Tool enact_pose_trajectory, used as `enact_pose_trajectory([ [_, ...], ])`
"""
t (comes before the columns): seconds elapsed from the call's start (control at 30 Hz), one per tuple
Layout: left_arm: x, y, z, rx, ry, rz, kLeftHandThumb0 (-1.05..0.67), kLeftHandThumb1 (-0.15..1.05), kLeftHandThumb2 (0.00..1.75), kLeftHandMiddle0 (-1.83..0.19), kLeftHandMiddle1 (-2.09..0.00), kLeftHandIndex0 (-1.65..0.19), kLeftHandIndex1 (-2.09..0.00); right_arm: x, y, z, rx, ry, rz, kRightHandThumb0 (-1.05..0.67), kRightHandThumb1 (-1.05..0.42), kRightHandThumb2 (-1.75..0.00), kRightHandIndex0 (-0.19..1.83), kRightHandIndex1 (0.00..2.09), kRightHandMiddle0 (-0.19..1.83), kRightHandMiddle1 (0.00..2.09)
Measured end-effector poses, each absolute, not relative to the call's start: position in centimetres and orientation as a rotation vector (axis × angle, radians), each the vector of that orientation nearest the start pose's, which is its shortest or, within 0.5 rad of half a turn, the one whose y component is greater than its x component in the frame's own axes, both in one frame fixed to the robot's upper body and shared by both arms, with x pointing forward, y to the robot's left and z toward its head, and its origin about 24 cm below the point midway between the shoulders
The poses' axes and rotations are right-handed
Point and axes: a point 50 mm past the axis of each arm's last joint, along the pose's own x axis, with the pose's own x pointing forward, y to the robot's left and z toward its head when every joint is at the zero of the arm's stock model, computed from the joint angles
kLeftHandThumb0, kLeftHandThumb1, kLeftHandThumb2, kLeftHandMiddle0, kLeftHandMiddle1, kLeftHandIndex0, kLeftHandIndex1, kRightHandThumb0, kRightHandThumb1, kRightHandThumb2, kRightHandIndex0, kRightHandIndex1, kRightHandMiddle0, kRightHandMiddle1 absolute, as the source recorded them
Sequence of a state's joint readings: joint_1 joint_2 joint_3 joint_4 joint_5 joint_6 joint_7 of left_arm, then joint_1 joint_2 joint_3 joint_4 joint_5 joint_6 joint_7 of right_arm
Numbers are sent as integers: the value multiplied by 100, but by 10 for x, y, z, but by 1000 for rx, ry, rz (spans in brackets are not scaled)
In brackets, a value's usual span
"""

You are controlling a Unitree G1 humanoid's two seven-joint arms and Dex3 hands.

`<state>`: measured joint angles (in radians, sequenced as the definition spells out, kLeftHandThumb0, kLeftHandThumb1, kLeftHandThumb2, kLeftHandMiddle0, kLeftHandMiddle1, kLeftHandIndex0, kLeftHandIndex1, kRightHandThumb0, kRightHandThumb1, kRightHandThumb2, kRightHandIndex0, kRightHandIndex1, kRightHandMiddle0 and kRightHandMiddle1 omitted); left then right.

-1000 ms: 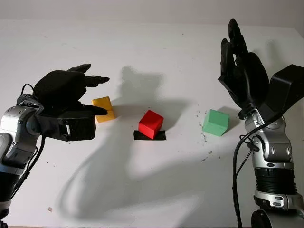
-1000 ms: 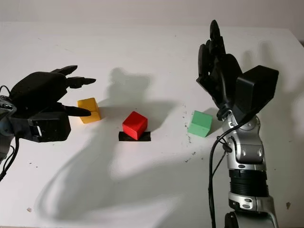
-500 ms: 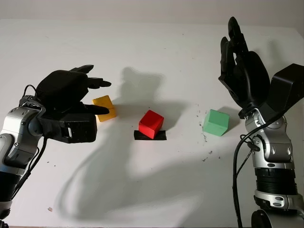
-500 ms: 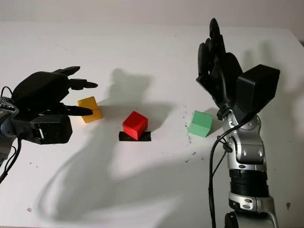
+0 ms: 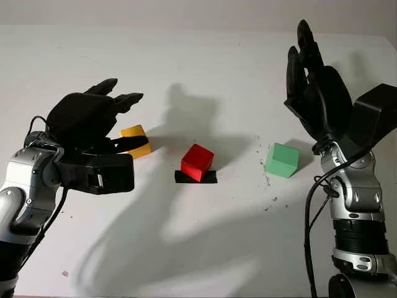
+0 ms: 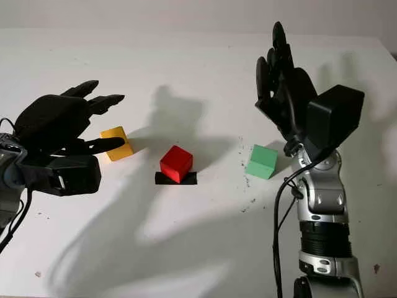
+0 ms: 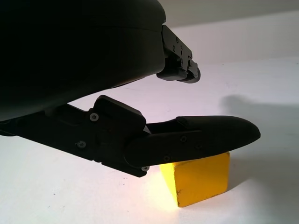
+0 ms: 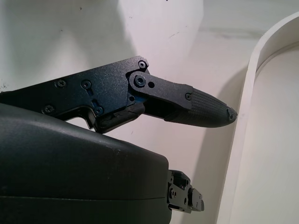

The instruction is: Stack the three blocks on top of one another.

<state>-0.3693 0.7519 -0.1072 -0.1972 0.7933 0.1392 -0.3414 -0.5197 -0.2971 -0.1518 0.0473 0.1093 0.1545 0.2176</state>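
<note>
You won't find any readable text, label, brand or number on anything here.

A strip of black tape (image 5: 196,177) lay at the centre of the white table (image 5: 205,74), with dark specks (image 5: 268,180) scattered toward three o'clock.

Matt, smooth yellow block (image 7: 198,182); matt white table (image 5: 205,248) (scuffed w/ dark specks); hands' shells black plastic.
</note>
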Motion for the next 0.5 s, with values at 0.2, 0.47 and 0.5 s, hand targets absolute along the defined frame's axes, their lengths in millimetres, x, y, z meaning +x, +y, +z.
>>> enact_pose_trajectory([
  [0.2, 292, 210, 198, 1667, -207, -25, -97, 105, 48, -3, -5, -20, -6, 331, -194, 182, -182, -321, 152, -67, -105, -70, -19, 0, -19, 0],
  [0.47, 290, 202, 189, 1742, -143, -22, -91, 105, 23, -6, -6, -26, -9, 331, -194, 182, -182, -321, 150, -69, -105, -70, -19, 0, -19, 0],
  [0.5, 290, 201, 189, 1744, -142, -16, -90, 105, 21, -7, -6, -27, -9, 331, -194, 182, -182, -321, 150, -69, -105, -70, -19, 0, -19, 0],
])
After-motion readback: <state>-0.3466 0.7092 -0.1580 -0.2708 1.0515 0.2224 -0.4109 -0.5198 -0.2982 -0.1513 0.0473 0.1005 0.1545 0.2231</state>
